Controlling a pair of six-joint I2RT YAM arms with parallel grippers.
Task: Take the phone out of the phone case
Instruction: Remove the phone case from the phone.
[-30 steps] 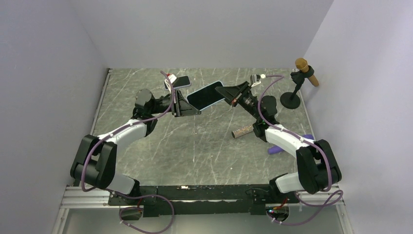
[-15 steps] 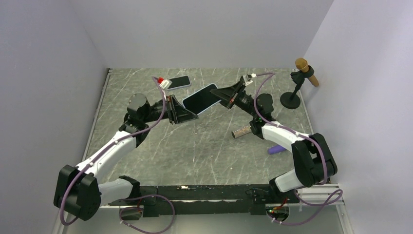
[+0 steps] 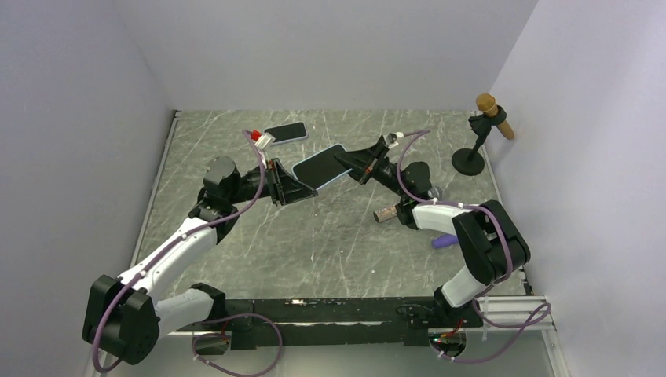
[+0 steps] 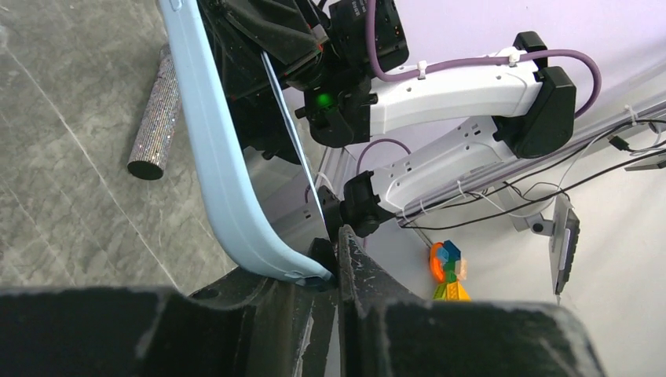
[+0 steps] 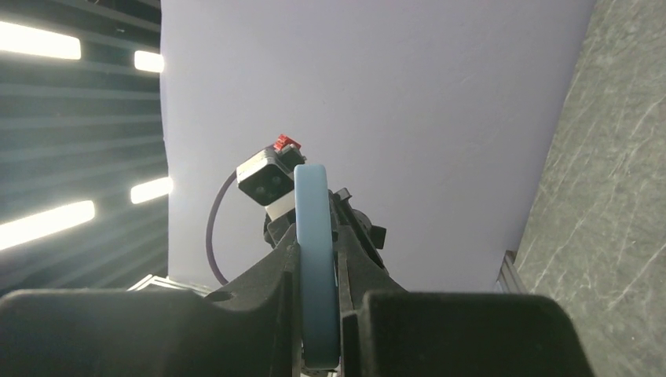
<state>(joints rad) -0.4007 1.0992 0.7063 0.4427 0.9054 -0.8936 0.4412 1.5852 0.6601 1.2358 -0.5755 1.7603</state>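
Observation:
The phone (image 3: 318,165), dark screen up, sits inside the light-blue phone case (image 3: 333,177) and hangs above the middle of the table between both arms. My left gripper (image 3: 306,188) is shut on the case's near-left corner. In the left wrist view the case's blue rim (image 4: 212,141) curves down into the left gripper (image 4: 328,251). From the right, my right gripper (image 3: 345,163) is shut on the opposite end. The right wrist view shows the blue case (image 5: 316,236) edge-on, pinched by the right gripper (image 5: 318,259).
A second dark phone-like slab (image 3: 284,132) lies at the back of the table. A glittery cylinder (image 3: 389,212) and a purple object (image 3: 446,240) lie near the right arm. A microphone on a black stand (image 3: 487,118) is at the back right.
Both grippers have carried the cased phone left and toward the near side. The left arm's elbow has swung outward to the left.

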